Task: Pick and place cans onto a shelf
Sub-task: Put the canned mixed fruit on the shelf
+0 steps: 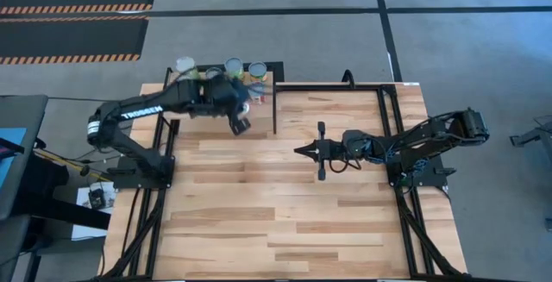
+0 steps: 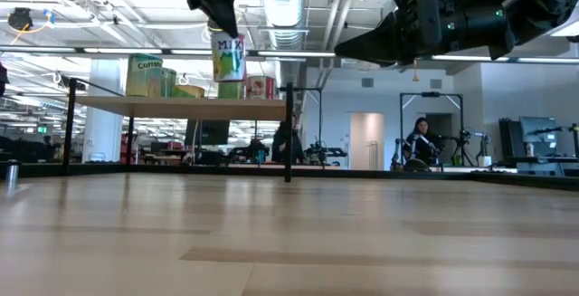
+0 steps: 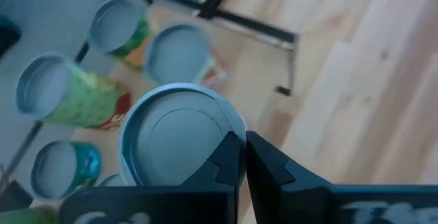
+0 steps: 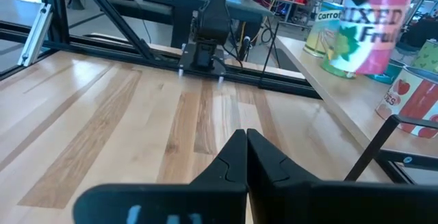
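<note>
Left gripper (image 3: 239, 157) closed above shelf (image 2: 181, 106) cans (image 3: 178, 138).

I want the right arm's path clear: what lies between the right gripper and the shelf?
In the high view, only bare plank table and a dark frame post separate the right gripper from the shelf.

The high view looks straight down on the whole table (image 1: 285, 204) from well above. The low view sits at tabletop height, facing level across the planks toward the shelf (image 2: 181, 106) along the far edge and the room behind. The left wrist view looks steeply down, close over the cans (image 3: 181, 135). The right wrist view faces low across the table. All 4 views share the shelf.
</note>
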You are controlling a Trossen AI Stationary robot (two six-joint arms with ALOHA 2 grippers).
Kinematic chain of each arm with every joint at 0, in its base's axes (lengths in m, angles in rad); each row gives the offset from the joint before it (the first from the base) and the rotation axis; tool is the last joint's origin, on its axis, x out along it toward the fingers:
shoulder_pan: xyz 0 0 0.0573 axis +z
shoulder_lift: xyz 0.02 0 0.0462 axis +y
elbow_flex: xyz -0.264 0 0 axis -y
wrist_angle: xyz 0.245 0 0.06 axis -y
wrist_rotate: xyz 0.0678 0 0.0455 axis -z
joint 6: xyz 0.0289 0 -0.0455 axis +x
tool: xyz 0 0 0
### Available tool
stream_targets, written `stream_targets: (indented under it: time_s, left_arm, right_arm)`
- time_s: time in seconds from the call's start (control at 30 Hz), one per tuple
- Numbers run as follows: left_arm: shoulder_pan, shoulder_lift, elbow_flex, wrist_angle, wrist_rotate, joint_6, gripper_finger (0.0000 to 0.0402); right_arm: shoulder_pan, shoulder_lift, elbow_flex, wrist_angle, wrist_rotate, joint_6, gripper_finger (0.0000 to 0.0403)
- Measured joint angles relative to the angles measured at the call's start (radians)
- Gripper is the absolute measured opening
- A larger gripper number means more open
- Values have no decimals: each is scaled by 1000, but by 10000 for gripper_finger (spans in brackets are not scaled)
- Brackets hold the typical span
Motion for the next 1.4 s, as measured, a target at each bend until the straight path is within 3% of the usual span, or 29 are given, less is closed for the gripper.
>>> stream_targets:
  time_s: [0.53,0.93,1.4]
  left_arm:
    - [307,3,0,32,235,88,0]
    - [340,87,0,53,268,123,1]
    - [339,91,0,60,230,124,38]
  right_arm:
    - [0,0,0,2,-1,0,14]
    - [2,0,1,10,-3,0,14]
    - [2,0,1,9,-3,0,14]
